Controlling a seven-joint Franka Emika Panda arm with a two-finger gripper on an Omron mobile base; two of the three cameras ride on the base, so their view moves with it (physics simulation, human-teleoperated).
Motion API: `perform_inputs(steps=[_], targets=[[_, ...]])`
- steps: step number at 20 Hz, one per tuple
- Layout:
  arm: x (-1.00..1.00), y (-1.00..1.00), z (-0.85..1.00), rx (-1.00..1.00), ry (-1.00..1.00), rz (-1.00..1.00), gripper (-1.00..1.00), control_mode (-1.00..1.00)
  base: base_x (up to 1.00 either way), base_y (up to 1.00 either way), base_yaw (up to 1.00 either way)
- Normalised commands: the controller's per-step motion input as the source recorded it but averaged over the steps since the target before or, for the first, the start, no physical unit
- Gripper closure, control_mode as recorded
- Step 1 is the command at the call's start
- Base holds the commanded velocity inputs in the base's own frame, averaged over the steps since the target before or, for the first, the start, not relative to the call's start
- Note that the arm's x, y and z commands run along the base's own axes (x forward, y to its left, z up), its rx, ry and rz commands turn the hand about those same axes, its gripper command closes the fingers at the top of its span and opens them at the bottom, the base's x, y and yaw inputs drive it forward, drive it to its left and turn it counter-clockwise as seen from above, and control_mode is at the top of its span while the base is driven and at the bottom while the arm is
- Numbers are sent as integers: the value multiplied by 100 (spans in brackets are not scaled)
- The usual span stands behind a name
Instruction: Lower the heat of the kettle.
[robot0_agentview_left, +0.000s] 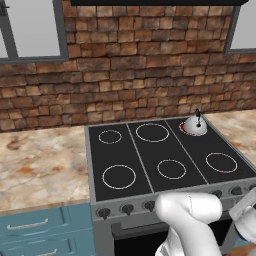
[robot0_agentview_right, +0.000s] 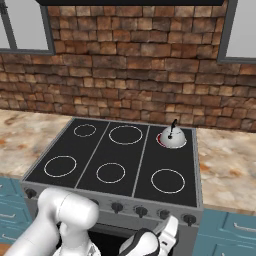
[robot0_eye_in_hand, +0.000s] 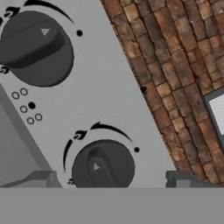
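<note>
Two dark knobs face us up close in the hand view: the nearer knob (robot0_eye_in_hand: 103, 167) sits low between the two finger tips, and a second knob (robot0_eye_in_hand: 36, 48) lies further along the grey panel (robot0_eye_in_hand: 105, 92), each with a small pointer mark and a curved flame scale around it. Our gripper (robot0_eye_in_hand: 113, 180) has its fingers (robot0_eye_in_hand: 41, 178) set wide apart, one on each side of the nearer knob, and we cannot tell whether they touch it.

From the base views, our arm (robot0_agentview_right: 67, 215) bends down in front of the stove (robot0_agentview_left: 165, 155), with the hand low at the row of knobs (robot0_agentview_right: 141, 211) along the front edge.

Beyond that, the black cooktop shows six white burner rings. The kettle (robot0_agentview_left: 195, 125) (robot0_agentview_right: 173, 137) stands upright on the far right burner, which glows red under it, close to the brick wall (robot0_agentview_right: 130, 65). Stone counters (robot0_agentview_left: 42, 165) run to either side of the stove.
</note>
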Motion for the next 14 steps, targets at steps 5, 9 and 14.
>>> perform_inputs(steps=[5, 9, 14], targets=[[16, 6, 9, 0, 0, 0, -100, -100, 0, 0, 0], [22, 0, 0, 0, 0, 0, -100, -100, 0, 0, 0], [19, -3, 0, 0, 0, 0, -100, -100, 0, 0, 0]])
